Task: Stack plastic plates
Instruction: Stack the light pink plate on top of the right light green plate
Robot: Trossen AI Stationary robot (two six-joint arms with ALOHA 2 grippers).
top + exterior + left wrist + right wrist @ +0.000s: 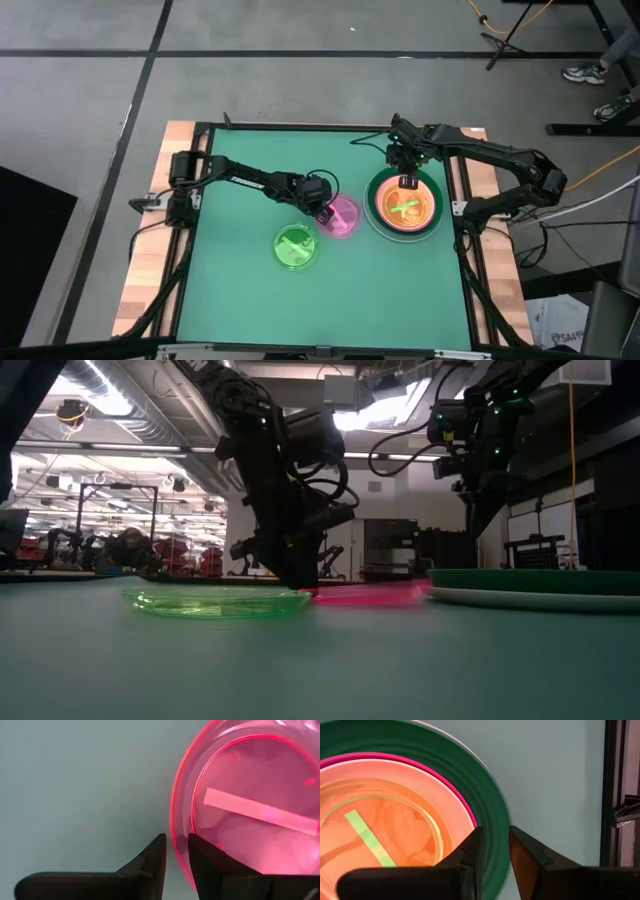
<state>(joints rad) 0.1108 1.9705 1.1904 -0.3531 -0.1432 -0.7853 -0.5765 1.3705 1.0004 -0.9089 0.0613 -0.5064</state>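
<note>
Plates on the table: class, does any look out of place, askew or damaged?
Nothing looks damaged or spilled. Two small plates lie apart from the stack: the lime plate and the pink plate, whose rim sits between the left gripper's fingers. They do not overlap.

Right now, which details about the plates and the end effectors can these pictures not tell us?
- Stack, high view: plates under the dark green plate are covered by it.
- Pink plate, left wrist view: far side cut off by the frame edge.
- Left end effector: whether it pinches the pink rim is unclear.
- Lime green plate, low view: centre bar not visible edge-on.
</note>
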